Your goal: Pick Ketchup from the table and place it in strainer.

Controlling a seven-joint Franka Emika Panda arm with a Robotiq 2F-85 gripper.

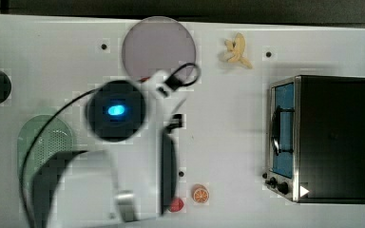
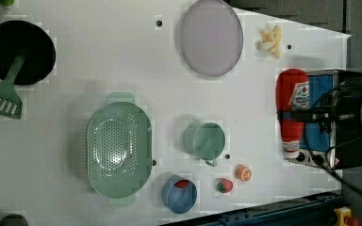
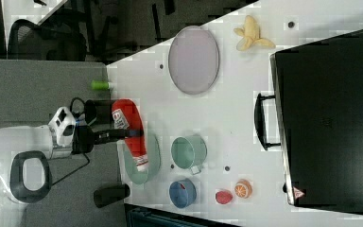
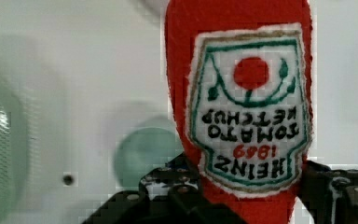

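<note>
White table [image 1: 228, 142], round grey plate [image 1: 158, 46], peeled banana [image 1: 237, 51], black toaster oven [image 1: 332, 138], orange slice [image 1: 200, 194], mint-green perforated strainer [image 1: 38, 135] partly beneath white robot arm [image 1: 90, 185].

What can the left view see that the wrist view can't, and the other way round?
Left view alone of the two: the banana, orange slice, blue bowl and spatula. Wrist view alone: the label up close, its words TOMATO KETCHUP readable. Both: the ketchup clamped in the pincer, the cup and the strainer.
</note>
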